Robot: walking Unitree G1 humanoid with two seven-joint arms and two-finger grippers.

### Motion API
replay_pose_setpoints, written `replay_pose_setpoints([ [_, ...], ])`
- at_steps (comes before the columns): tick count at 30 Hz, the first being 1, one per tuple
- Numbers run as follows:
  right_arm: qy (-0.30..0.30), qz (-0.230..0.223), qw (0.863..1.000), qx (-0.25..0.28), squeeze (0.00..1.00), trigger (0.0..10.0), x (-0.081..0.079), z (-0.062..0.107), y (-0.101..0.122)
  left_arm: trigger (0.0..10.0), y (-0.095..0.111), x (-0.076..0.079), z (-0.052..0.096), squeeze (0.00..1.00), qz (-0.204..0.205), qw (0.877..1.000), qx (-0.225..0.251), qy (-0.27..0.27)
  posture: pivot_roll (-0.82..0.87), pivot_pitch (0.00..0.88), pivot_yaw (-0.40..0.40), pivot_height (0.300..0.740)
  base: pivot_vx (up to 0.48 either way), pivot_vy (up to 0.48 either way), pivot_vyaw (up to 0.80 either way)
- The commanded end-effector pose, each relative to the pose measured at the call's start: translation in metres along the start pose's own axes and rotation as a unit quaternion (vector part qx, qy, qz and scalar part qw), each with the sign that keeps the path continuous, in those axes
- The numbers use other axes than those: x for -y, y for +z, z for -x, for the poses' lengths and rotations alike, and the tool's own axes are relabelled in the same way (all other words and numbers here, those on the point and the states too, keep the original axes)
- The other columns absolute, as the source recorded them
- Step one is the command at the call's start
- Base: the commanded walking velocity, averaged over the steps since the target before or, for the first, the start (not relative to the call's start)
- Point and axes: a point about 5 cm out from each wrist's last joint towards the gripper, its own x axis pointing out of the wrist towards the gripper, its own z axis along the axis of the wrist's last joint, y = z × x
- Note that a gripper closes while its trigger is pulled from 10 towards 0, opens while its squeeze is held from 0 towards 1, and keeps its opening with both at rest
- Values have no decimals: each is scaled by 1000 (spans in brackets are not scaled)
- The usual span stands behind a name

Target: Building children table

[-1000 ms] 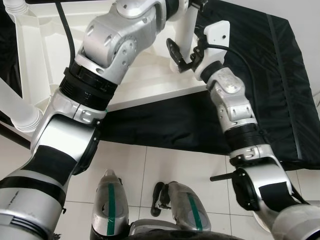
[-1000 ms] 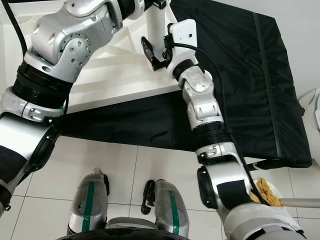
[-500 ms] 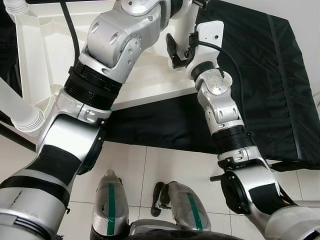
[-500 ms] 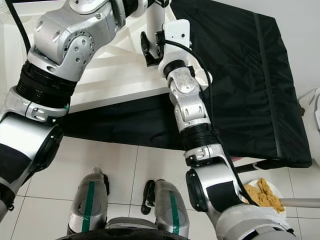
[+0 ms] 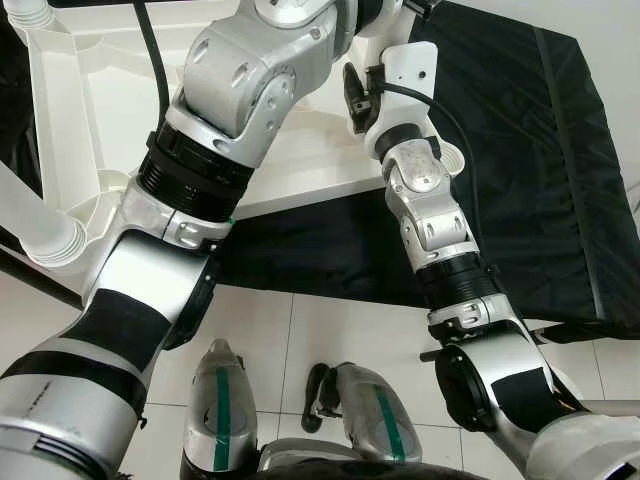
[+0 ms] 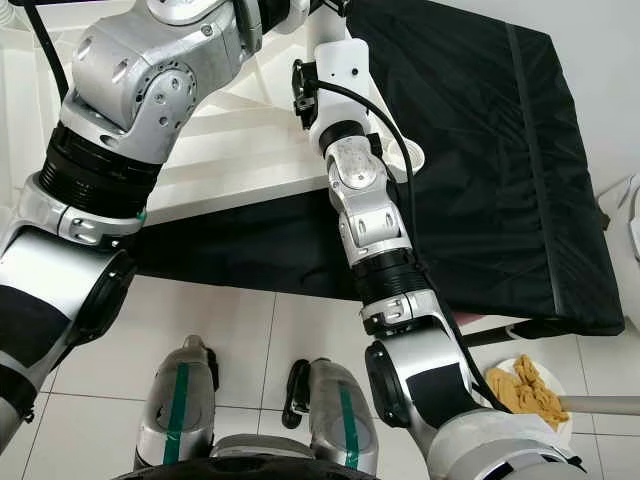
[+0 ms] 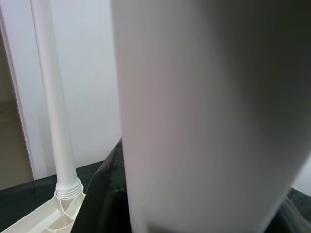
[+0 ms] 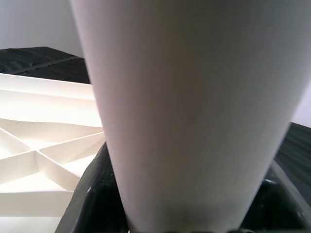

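Gripping one white table leg (image 8: 194, 111) between both pincers, left pincer (image 7: 209, 116) and right pincer (image 5: 356, 95) should keep it upright over the upturned tabletop (image 5: 110, 110) socket while seating it squarely.

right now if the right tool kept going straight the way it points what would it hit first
The white table leg: it stands right against the right tool, close in front of its wrist camera. Past it, probably the upturned white tabletop, though depth is unclear.
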Motion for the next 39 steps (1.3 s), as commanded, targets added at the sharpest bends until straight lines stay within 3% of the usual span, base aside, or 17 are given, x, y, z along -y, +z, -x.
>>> replay_pose_setpoints([
  [1,-48,24,998,-37,0,0,21,6,-16,10000,9,-3,0,0,-20,999,3,41,158,35,-132,740,0,0,0],
  [6,-55,30,997,-37,0,0,21,7,-16,10000,8,-2,0,0,-28,999,2,40,156,38,-128,740,0,0,0],
  [7,-64,32,997,-40,0,10000,22,7,-16,10000,7,0,1,31,-23,999,2,36,155,39,-126,740,0,0,0],
  [8,-64,32,997,-40,0,10000,22,7,-16,10000,7,0,1,31,-23,999,2,36,155,39,-126,740,0,0,0],
  [9,-70,30,996,-43,0,10000,23,7,-17,10000,7,1,1,1000,-16,999,3,30,154,41,-123,740,0,0,0],
  [26,-120,2,992,-49,0,10000,39,6,-15,10000,5,13,8,1000,28,999,10,-23,156,60,-120,740,0,0,0],
  [27,-129,1,990,-49,0,10000,42,6,-15,10000,5,14,10,0,39,999,14,-31,156,60,-120,740,0,0,0],
  [33,-166,1,985,-49,0,10000,61,5,-13,10000,3,9,20,0,77,996,23,-30,152,63,-120,740,0,0,0],
  [39,-168,-12,984,-50,0,10000,79,6,-13,10000,-11,-5,31,0,67,998,10,10,147,64,-122,740,0,0,0],
])
